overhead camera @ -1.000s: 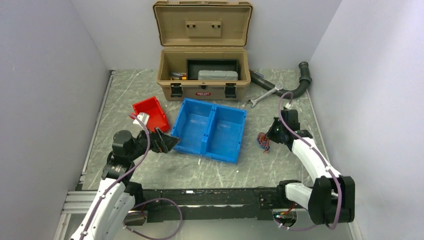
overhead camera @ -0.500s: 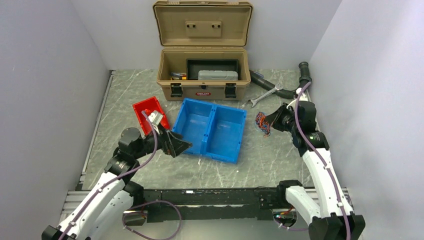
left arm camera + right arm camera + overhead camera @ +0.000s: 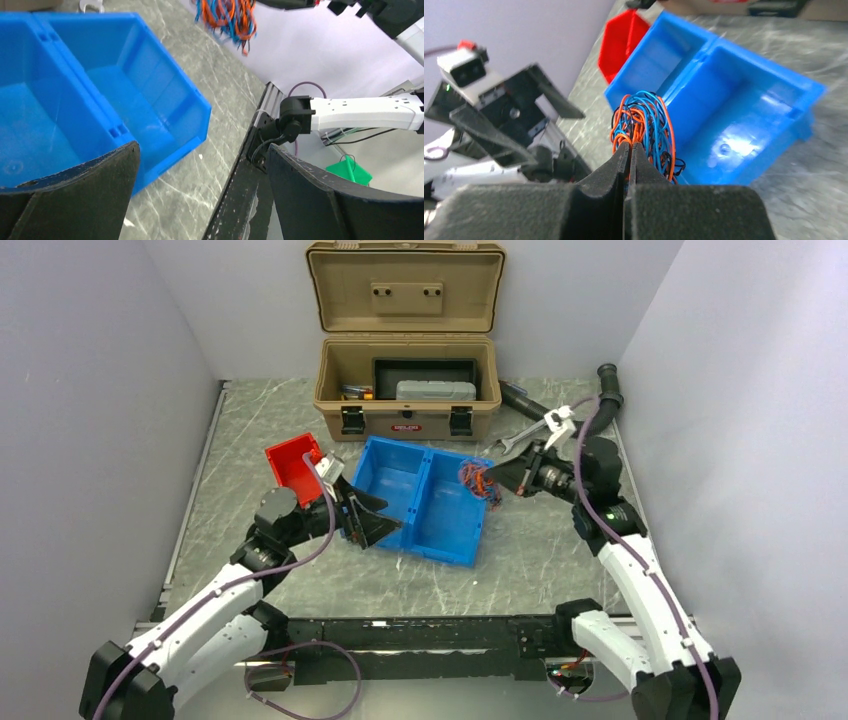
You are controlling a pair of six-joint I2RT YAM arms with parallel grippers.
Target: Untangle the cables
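One cable tangle (image 3: 478, 480), one blue bin (image 3: 440, 543), one red bin (image 3: 288, 468), one toolbox (image 3: 380, 420)

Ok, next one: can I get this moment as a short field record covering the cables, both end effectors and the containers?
cables: one tangled bunch, orange, blue and black, hanging above the table
right end effector: shut on the cables
left end effector: open, empty, at the blue bin's near-left corner
blue bin: two compartments, both empty
toolbox: lid open
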